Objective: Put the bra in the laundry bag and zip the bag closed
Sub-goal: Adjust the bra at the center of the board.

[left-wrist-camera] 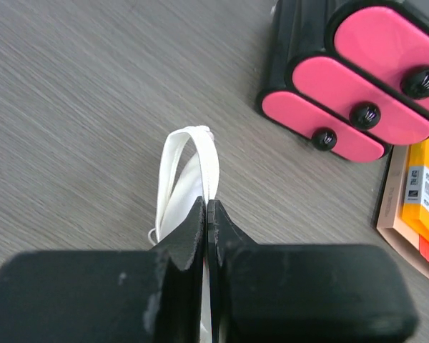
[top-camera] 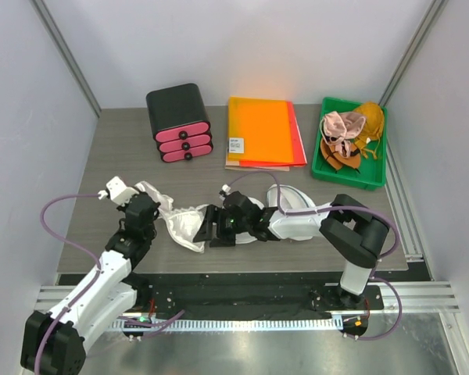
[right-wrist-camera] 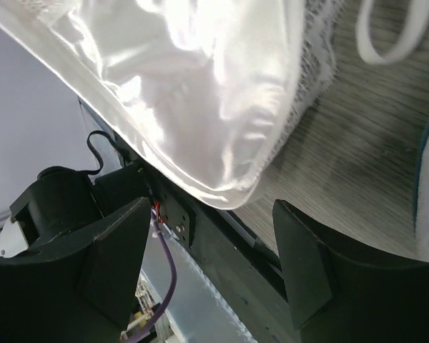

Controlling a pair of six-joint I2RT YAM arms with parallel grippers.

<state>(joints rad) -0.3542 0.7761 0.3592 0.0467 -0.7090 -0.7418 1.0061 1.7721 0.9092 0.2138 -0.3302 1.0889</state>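
Observation:
The white satin bra (top-camera: 181, 224) hangs from my left gripper over the grey table, front left of centre. My left gripper (top-camera: 151, 208) is shut on one of its white straps (left-wrist-camera: 189, 161); in the left wrist view the jaws (left-wrist-camera: 208, 207) are pressed together on the strap loop. My right gripper (top-camera: 209, 226) is open at the bra's right side. In the right wrist view a bra cup (right-wrist-camera: 200, 93) hangs just beyond the open fingers (right-wrist-camera: 211, 207), not between them. The white laundry bag (top-camera: 295, 212) lies right of the bra, partly under my right arm.
A black drawer unit with pink fronts (top-camera: 179, 123) stands at the back left and also shows in the left wrist view (left-wrist-camera: 357, 78). Orange folders (top-camera: 262, 131) lie at the back centre. A green bin (top-camera: 328, 168) holding garments sits at the back right. The table's front edge is just below the bra.

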